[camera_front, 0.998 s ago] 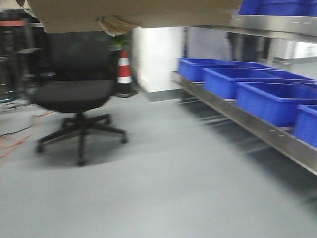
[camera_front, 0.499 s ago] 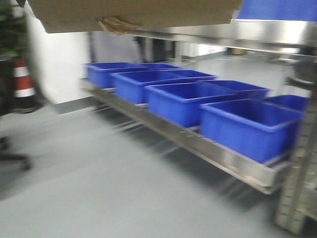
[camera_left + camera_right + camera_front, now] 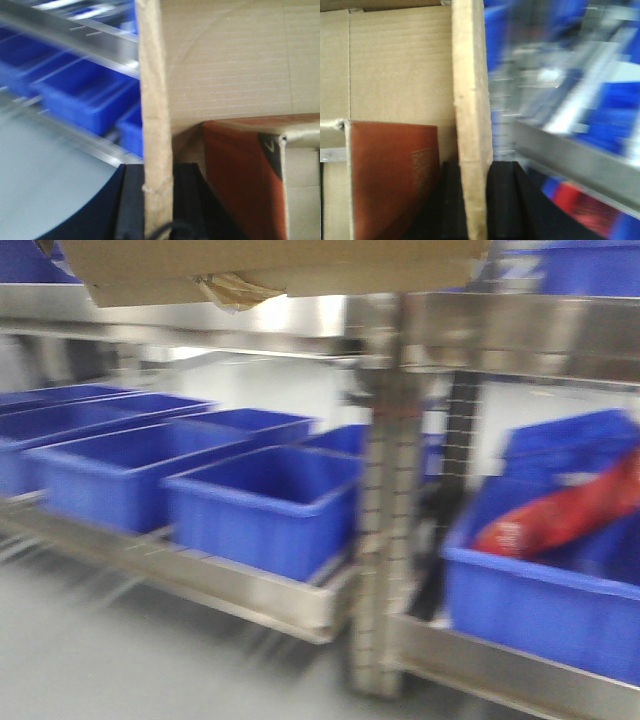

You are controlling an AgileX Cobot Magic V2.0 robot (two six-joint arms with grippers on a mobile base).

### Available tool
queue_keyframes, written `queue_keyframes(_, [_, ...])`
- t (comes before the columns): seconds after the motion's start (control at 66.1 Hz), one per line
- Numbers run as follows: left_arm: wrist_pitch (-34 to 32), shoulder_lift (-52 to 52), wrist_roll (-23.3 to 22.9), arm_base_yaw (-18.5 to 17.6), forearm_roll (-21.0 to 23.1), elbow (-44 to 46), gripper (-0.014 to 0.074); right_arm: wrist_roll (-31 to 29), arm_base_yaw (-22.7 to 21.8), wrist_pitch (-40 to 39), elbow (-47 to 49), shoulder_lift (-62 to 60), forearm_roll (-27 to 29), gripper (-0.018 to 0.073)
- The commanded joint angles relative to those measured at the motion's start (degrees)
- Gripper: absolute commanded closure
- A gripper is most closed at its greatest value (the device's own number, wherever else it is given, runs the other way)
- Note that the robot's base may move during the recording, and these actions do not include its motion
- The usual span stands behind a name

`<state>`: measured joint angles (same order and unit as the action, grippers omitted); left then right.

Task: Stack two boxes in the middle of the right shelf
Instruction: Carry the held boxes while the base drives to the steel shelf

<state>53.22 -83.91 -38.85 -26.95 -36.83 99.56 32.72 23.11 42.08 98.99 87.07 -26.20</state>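
**Cardboard box carried high before the steel shelf, a claw pinching each side wall.**

Front view: one cardboard box (image 3: 270, 260) fills the top edge, held aloft near the camera and not yet on the shelf (image 3: 530, 335), with a tape scrap (image 3: 232, 290) hanging beneath. Through the blur, at least four blue bins (image 3: 265, 505) sit left of the upright (image 3: 385, 500), and another to its right holds a red packet (image 3: 565, 520). Left wrist view: the left claw (image 3: 156, 195) is narrowed onto the box's thin wall, and one russet carton (image 3: 240, 185) lies inside. Right wrist view: the right claw (image 3: 476, 197) clamps the opposite wall likewise. The corrugated board is probably light and stiff edgewise, but a pinched wall may buckle, so level holds on both sides suit it.
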Motion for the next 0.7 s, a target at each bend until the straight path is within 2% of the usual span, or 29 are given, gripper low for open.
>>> queue_keyframes(0.0, [-2.19,0.78,-0.1,-0.08,-1.19,0.67,0.0708,0.37,-0.2,-3.63,0.92,-1.1,-1.07,0.0713])
queue_keyframes(0.681, [-2.19,0.78,-0.1,-0.08,-1.19,0.67,0.0708,0.37,-0.2,-3.63,0.92,-1.1,-1.07,0.0713])
